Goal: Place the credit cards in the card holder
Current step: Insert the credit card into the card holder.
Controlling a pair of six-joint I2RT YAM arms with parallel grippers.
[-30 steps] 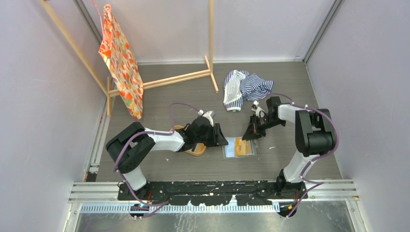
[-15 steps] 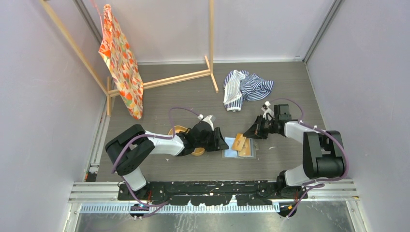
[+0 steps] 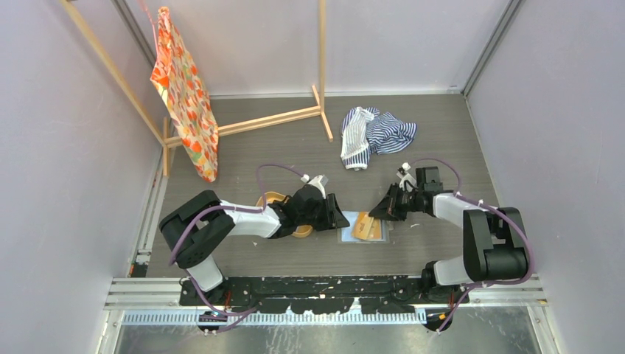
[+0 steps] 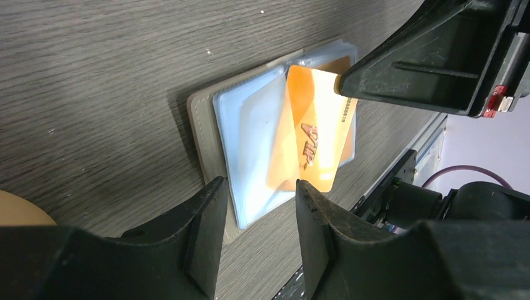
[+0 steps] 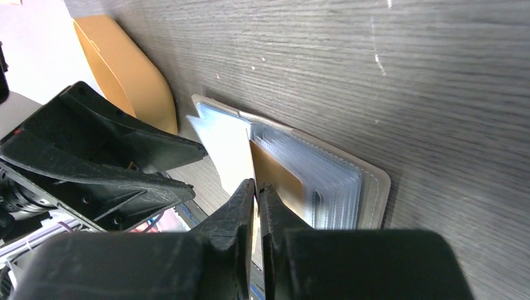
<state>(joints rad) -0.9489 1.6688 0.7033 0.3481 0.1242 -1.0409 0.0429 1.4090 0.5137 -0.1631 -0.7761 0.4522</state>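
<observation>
At the middle of the dark wood-grain tabletop (image 3: pixel 258 140), just ahead of both arms, the grey-brown squarish folding card holder (image 3: pixel 345 234) lies open and flat. Its pale blue-grey clear sleeves face up. Left of it, partly under the left arm, sits the oval orange tray (image 3: pixel 298 231).

Right claw (image 5: pixel 257 185): pinched closed on one short edge of a thin orange-tan plastic credit card (image 4: pixel 315 137). The card lies slanted across the sleeves, with its free end toward the front edge of the table. The left wrist view shows it on top of the plastic. I cannot tell whether any corner has entered a pocket.

Left claw (image 4: pixel 259 186): jaws parted, nothing between them, poised at the holder's edge nearest the left arm. Contact with the cover is not discernible.

Judgement: the step in hand is seating this card, and it does not look inserted yet.

Notes for you:
- Square the card to the sleeve mouth first. At the present slant a corner is likely to snag the plastic.
- Drop the leading edge low so it slips under the sleeve lip, not over it.
- Bring the left claw down on the cover rim to pin the holder. Otherwise the push will probably slide the whole holder across the tabletop.
- Push slowly, along the card's long axis. Release only once most of the card is under plastic.
- Risk: the loose sleeves fan up and the card rides between the wrong leaves.
</observation>
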